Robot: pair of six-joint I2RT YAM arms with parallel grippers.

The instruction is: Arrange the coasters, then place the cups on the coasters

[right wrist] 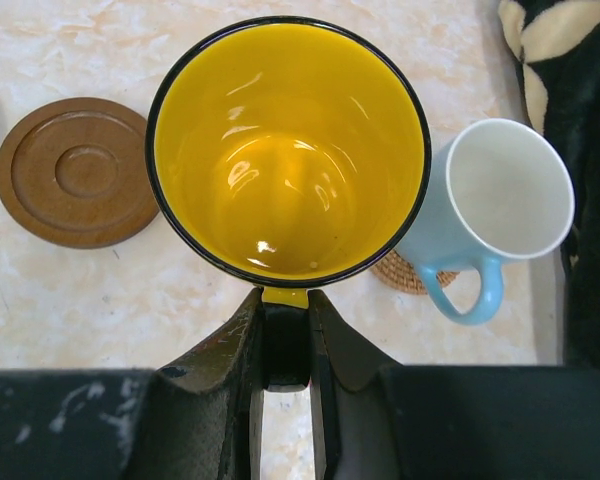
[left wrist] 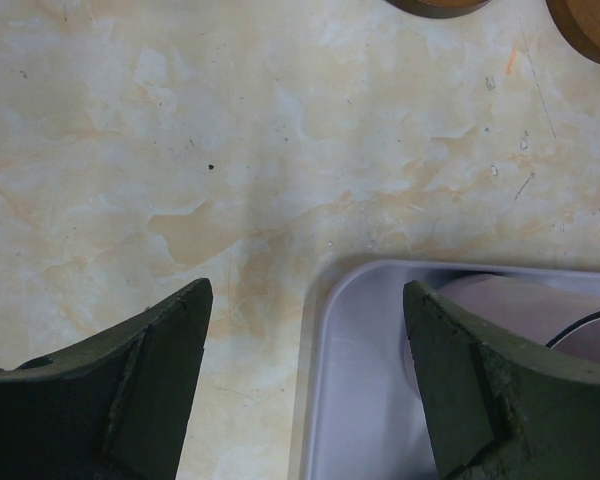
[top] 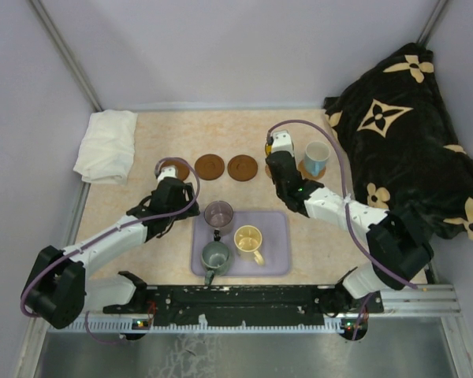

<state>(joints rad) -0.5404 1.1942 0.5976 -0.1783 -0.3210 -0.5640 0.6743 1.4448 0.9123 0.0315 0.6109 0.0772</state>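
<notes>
Beige marbled tabletop (top: 221,134), pale walls (top: 221,47), left jaws released over tray (left wrist: 350,400) edge, right jaws gripping yellow mug (right wrist: 290,150)

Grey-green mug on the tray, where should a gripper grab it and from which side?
The grey-green mug stands upright, handle pointing toward the arm bases, clear of the purple mug and cream mug; so probably pinch the handle from the near side.

Bright even light, soft shadows, mostly sharp.
</notes>
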